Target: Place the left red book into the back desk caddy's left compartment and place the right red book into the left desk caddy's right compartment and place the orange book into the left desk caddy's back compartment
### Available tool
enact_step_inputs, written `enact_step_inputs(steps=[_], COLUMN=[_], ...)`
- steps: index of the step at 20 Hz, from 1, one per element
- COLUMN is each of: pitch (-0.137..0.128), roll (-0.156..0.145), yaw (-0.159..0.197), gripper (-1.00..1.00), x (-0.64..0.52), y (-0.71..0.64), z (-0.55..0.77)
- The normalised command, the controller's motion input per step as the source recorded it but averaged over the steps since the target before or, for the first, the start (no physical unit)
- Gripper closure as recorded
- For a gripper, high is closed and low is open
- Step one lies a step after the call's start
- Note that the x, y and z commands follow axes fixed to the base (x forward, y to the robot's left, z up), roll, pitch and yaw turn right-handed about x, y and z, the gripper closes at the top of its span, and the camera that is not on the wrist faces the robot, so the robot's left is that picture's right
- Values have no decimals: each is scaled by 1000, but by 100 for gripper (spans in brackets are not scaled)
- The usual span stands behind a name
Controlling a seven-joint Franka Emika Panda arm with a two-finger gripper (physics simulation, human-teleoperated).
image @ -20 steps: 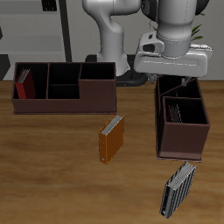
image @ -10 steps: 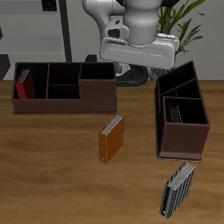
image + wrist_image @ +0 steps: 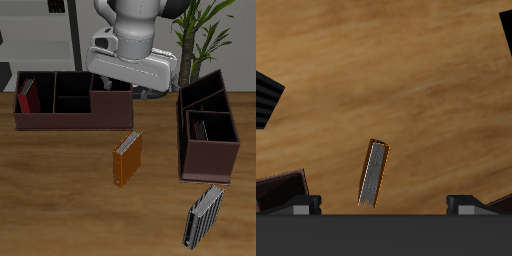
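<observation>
We see our single white robot arm [image 3: 135,25] reaching forward from the back of the table, its wide, rounded links stacked one over another. The wrist ends in a broad, pale grey hand block held roughly level, high above the tabletop. Our gripper [image 3: 134,88] hangs under that block, and in the exterior view we can see its two grey fingertips standing well apart. In the wrist view, two dark fingertips [image 3: 303,203] show far apart at the frame's edge, with nothing between them: the jaws are spread wide.
</observation>
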Motion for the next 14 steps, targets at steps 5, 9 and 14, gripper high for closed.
enact_step_inputs(steps=[5, 9, 14], pitch=[19, 8, -1], roll=[-18, 13, 16], yaw=[-20, -7, -12], gripper=[-100, -100, -100], x=[190, -24, 58], y=[-253, -26, -44], z=[-274, -96, -84])
